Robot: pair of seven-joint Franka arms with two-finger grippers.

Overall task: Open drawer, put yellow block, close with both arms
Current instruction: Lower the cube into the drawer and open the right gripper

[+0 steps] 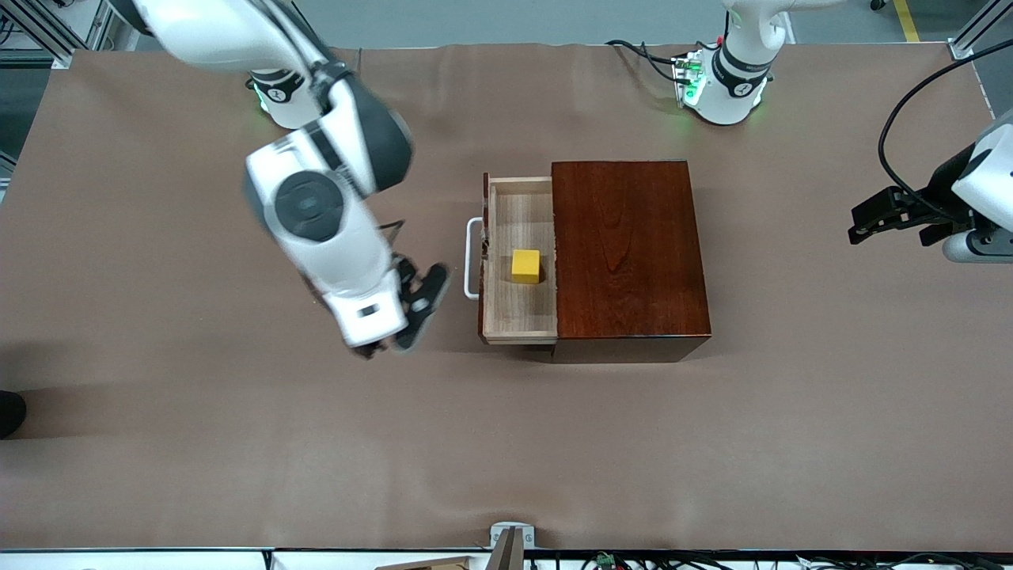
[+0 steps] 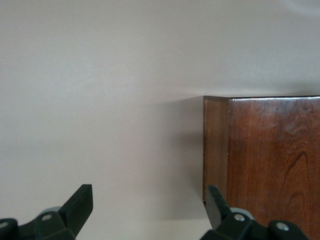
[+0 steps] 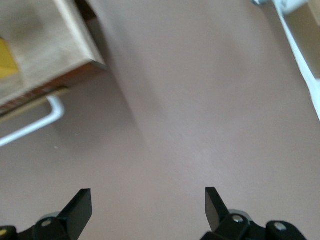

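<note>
The drawer (image 1: 518, 237) stands pulled out of the dark reddish-brown wooden box (image 1: 629, 253), its white handle (image 1: 472, 257) pointing toward the right arm's end of the table. The yellow block (image 1: 525, 266) lies in the drawer. My right gripper (image 1: 407, 313) hangs open and empty over the bare table, just off the handle. Its wrist view shows the drawer's corner (image 3: 45, 45), an edge of the yellow block (image 3: 6, 60), the handle (image 3: 35, 125) and the open right gripper (image 3: 148, 207). My left gripper (image 1: 859, 224) is open and empty, off the box's closed end; the box's corner (image 2: 260, 160) shows past the left gripper (image 2: 148, 207).
Brown paper covers the table (image 1: 237, 443). Cables (image 1: 657, 59) lie by the left arm's base, and a black cable (image 1: 902, 119) loops above the left wrist. A small metal bracket (image 1: 510, 538) sits at the table edge nearest the front camera.
</note>
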